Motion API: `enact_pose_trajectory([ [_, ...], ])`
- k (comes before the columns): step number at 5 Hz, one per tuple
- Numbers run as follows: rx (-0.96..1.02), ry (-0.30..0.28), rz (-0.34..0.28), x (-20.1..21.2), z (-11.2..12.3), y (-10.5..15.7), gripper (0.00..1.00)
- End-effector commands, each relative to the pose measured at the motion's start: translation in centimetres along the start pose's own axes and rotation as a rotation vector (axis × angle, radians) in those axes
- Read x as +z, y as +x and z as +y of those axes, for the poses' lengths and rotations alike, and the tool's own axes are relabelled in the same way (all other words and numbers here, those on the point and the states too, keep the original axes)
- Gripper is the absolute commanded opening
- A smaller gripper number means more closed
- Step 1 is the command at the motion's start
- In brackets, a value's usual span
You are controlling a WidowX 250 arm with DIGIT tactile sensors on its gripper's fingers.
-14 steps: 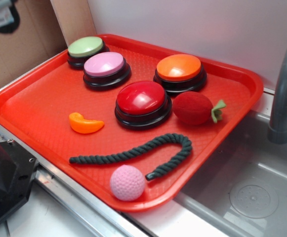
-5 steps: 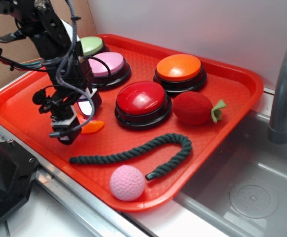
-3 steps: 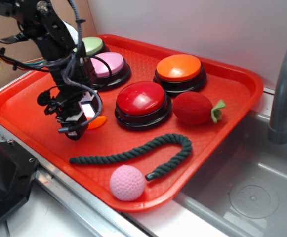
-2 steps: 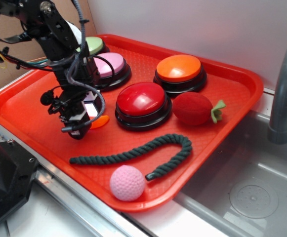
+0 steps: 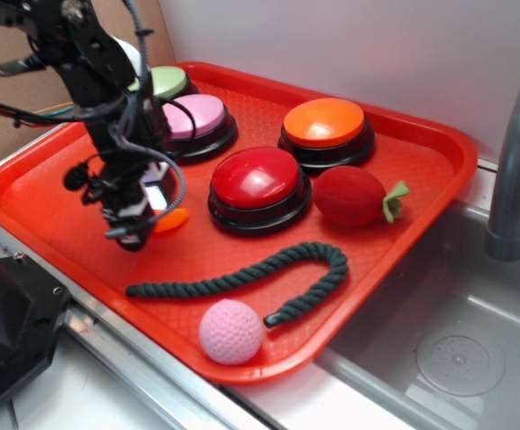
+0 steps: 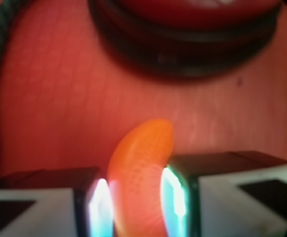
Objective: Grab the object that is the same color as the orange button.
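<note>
The small glossy orange crescent point(image 6: 141, 173) sits at the lower centre of the wrist view, pinched between the two fingers point(image 6: 217, 197) of the gripper point(image 5: 143, 219), whose jaws stand narrow with their pads against its dimpled sides; its rounded tip pokes out toward the top of the frame. In the exterior view the crescent point(image 5: 172, 219) shows only as a sliver at the left centre, low over the red tray point(image 5: 439, 148), whose floor has a fine pebbled texture. Four round push buttons with smooth domes on black bases stand on the tray: the red button point(image 5: 258, 177) just right of the gripper, the orange button point(image 5: 324, 123) in the upper middle, the pink button point(image 5: 192, 116) and the green button point(image 5: 166, 82) at upper left behind the arm. One fuzzy red plush strawberry point(image 5: 353, 195) with a green leaf lies beside the red button, one dark twisted rope point(image 5: 242, 278) curves across the lower middle, and one pink dimpled ball point(image 5: 231, 331) rests near the tray's front rim.
</note>
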State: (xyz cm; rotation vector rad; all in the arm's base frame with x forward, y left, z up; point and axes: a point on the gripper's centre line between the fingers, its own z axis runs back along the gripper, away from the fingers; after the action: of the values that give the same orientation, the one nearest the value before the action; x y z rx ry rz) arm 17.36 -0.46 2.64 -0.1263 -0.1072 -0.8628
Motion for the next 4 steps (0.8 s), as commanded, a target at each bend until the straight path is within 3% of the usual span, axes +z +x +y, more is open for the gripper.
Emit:
enact_pose_trajectory([
  [1, 0.325, 0.11, 0.035, 5.9, 0.3, 0.8, 0.0],
  [2, 0.532, 0.119, 0.048, 9.1, 0.5, 0.8, 0.0],
  [4, 0.819, 0.079, -0.005, 14.8, 1.8, 0.3, 0.0],
])
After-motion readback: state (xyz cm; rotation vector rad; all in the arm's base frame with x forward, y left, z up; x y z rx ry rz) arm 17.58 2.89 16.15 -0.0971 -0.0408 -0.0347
